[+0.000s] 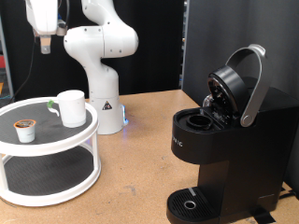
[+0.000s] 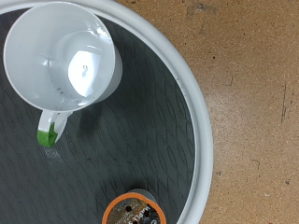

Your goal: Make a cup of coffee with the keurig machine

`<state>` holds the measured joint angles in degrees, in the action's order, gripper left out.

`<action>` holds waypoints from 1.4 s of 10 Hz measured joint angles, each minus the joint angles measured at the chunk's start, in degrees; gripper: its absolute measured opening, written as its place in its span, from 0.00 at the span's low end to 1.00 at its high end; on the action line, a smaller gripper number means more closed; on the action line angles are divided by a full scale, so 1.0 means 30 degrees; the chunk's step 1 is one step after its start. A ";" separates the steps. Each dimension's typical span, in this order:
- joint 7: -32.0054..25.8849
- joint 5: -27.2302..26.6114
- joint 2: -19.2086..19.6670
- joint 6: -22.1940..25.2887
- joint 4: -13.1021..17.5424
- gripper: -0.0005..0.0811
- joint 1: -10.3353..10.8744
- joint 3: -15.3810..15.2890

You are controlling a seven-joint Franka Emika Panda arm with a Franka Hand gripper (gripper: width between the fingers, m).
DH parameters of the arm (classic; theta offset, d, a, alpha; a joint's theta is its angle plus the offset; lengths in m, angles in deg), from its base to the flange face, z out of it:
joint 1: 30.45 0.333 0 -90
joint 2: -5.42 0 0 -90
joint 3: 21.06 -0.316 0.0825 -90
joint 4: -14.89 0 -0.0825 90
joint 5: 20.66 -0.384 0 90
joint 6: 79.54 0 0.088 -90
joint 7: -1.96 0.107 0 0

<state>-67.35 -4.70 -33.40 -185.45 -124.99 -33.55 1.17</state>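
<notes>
Panda arm (image 1: pixel 98 56) stands upright on its base at exterior view's upper left, elbow folded high, forearm reaching toward the view's left. Gripper (image 1: pixel 44 42) hangs at the top-left corner, pointing straight down. Fingers not visible in wrist view.

**White mug upright, black coffee maker open**

The plain white cylindrical ceramic mug (image 1: pixel 71 107) (image 2: pixel 64 58) stands upright and empty at the exterior view's left, its handle marked with a green patch. Well apart, at the right, the large matte black boxy coffee maker (image 1: pixel 221 154) stands with its hinged lid and grey handle arch raised, the pod chamber exposed.
</notes>
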 joint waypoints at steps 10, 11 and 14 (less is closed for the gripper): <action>-0.1586 0.1303 0.0126 -0.3195 -0.2879 0.99 -0.0250 0.0641; -0.1586 0.1576 0.0349 -0.4079 -0.3294 0.99 -0.0387 0.0962; -0.1742 0.1852 0.1533 -0.6057 -0.3596 0.99 -0.0495 0.2003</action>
<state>-72.58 0.86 -28.80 -203.62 -135.78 -35.03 7.18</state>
